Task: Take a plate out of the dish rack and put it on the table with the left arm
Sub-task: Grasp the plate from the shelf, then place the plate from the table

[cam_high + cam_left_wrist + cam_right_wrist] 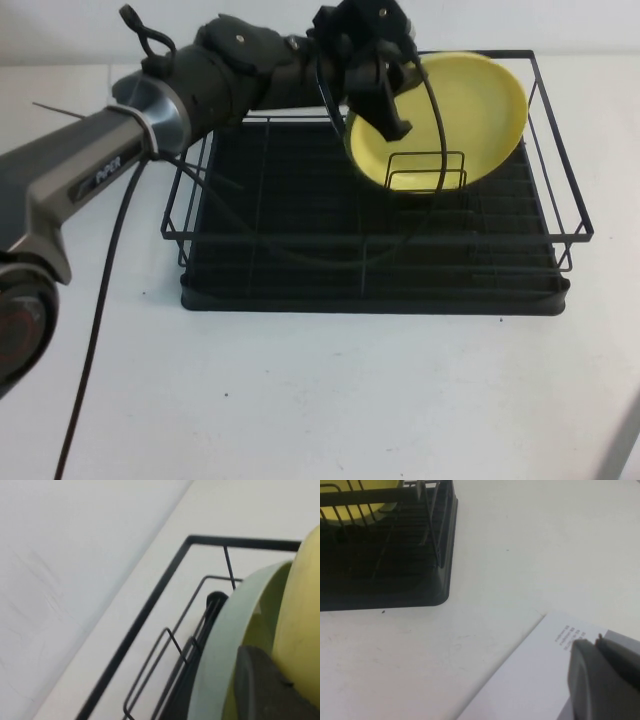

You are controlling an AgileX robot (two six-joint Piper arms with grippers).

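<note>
The yellow plate [470, 115] stood tilted in the small wire holder [425, 170] toward the far right corner of the dish rack [300, 270], which sat across the far half of the white surface [320, 400]. The left arm [180, 110] reached in from the left edge over the rack's far rail, and the left tool [385, 105] sat at the plate's left rim, one finger [390, 110] lying across the plate's yellow face. In the left wrist view a dark pad [265, 690] pressed against the yellow plate [302, 630], with a pale mint-green plate [230, 645] standing just behind it. The jaws looked narrowed around the rim, though the second finger was hidden, so a firm hold was likely rather than certain.

The right tool [605, 680] hung well apart from the rack, near the right edge of the surface above a white sheet [530, 680]; whether it was open or closed could not be told.

The risks, as a judgement: a pinch this close to the rim could let the smooth plastic slip or swing on lifting. The green plate sat so near that a finger could catch both. The holder's wires, the rack's top rail [480, 55] and the loose black cable [330, 245] could each snag the plate on the way out
</note>
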